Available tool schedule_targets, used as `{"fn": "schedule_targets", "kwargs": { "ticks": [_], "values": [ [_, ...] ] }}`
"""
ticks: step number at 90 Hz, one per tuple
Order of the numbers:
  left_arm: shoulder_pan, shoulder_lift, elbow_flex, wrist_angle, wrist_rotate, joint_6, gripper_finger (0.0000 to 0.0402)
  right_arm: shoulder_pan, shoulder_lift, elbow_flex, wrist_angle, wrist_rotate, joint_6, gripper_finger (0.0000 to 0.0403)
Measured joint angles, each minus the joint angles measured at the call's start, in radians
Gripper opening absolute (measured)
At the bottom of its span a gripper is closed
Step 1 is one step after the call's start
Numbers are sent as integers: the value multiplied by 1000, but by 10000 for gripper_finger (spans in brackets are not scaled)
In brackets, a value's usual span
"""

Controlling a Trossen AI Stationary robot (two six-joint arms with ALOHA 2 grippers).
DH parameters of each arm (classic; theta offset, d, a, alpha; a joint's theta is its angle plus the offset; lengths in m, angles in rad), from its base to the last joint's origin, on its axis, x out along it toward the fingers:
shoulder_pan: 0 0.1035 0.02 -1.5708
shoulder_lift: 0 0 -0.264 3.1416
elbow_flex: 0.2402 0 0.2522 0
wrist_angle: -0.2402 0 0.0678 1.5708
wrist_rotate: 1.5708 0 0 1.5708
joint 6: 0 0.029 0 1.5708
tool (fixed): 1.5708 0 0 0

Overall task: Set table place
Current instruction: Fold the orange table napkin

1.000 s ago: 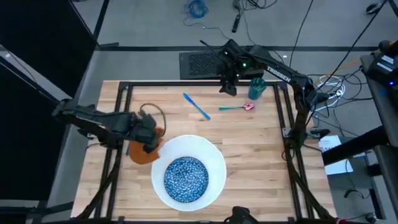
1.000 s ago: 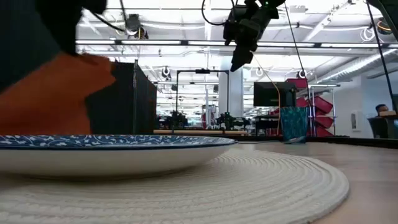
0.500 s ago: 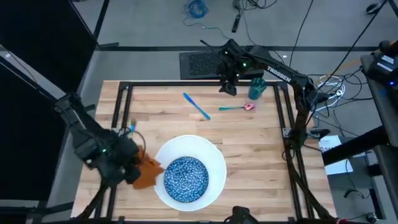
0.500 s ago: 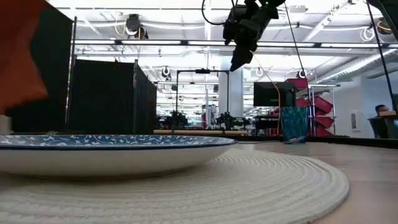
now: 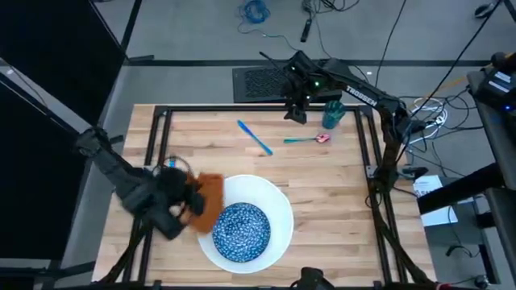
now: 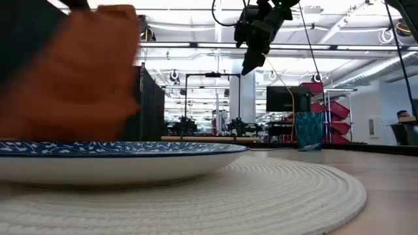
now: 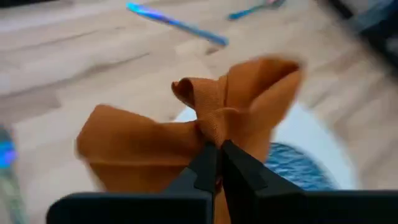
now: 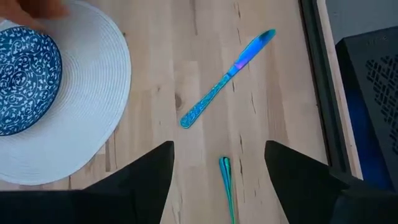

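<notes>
A blue speckled bowl (image 5: 240,229) stands on the large white round placemat (image 5: 278,211) near the table's near edge. My left gripper (image 5: 192,206) is at the placemat's left rim, shut on the orange napkin (image 5: 210,201). A light-blue knife (image 5: 254,137) and a spoon (image 5: 306,138) lie flat on the wood at the far side. The teal cup (image 5: 332,114) stands upright at the far right. My right gripper (image 5: 296,110) hangs open high above the far side, over the spoon's handle (image 8: 226,177). My left gripper pinches a gathered bunch of the napkin (image 7: 211,127) between its two fingers (image 7: 205,163), with several folds of cloth caught together. The cloth flares out slack beyond the fingertips, over the placemat's left rim (image 5: 211,216). Whether its lower edge touches the placemat is hidden.
A black rail frame (image 5: 161,129) runs along the table's left, far and right sides. Bare wood (image 5: 322,185) lies between the placemat and the cutlery. In the low view the napkin (image 6: 72,72) looms above the bowl's rim (image 6: 130,149).
My left gripper has carried the napkin from beside the placemat's left rim toward the table's near-left corner. It then swung back right toward the placemat, so the cloth now reaches over the placemat's left rim. The gripper has turned about on the way.
</notes>
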Motion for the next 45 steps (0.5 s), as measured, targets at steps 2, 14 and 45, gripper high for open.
{"fn": "schedule_targets", "kwargs": {
  "ticks": [2,14,45],
  "values": [
    [23,8,0,2,29,36,0,0,0,0,-3,0,1,238],
    [85,39,0,5,110,163,0,0,0,0,-6,0,5,238],
    [81,42,0,3,149,179,0,0,0,0,-5,-4,5,238]
  ]
}}
